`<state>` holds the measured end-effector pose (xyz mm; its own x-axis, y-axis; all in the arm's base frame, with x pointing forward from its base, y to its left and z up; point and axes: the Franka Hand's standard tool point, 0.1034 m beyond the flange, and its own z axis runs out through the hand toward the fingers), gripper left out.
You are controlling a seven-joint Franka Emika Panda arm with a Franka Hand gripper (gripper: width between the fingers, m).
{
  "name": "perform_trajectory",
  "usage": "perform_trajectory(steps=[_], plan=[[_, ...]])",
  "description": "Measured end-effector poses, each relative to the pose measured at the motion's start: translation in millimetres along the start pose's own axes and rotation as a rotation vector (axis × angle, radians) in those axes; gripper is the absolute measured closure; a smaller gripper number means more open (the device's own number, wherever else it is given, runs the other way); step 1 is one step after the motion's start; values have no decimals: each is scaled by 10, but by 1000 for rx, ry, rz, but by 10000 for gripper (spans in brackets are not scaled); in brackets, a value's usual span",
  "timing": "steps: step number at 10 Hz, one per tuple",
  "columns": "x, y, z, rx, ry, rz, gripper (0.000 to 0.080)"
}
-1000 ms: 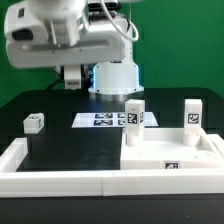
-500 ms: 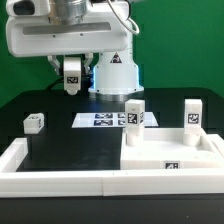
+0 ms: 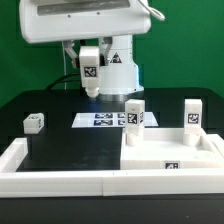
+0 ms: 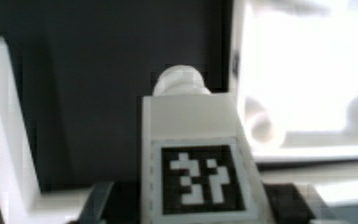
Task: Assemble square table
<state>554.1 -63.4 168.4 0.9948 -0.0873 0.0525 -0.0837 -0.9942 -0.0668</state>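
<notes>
My gripper is shut on a white tagged leg block and holds it high above the table, in front of the marker board. In the wrist view the leg block fills the middle, its tag facing the camera, between the dark fingers. The square table slab lies at the front on the exterior view's right, a tag on its front edge. Two leg blocks stand upright on it. A fourth leg block lies on the black surface at the exterior view's left.
A long white rail borders the black surface along the front and left. The arm's white base stands at the back. A green wall lies behind.
The gripper has risen with the leg block and moved toward the exterior view's right. The other parts have not moved.
</notes>
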Motion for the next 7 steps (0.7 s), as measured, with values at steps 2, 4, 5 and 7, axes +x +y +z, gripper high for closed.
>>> perform_trajectory(steps=[2,4,5,7], plan=[[151,-124,61,-25,120,23,508],[114,-106,91,-32,139,13,508],[116,-108,93,-32,139,12,508],[104,-275,187,-16,137,50,508]])
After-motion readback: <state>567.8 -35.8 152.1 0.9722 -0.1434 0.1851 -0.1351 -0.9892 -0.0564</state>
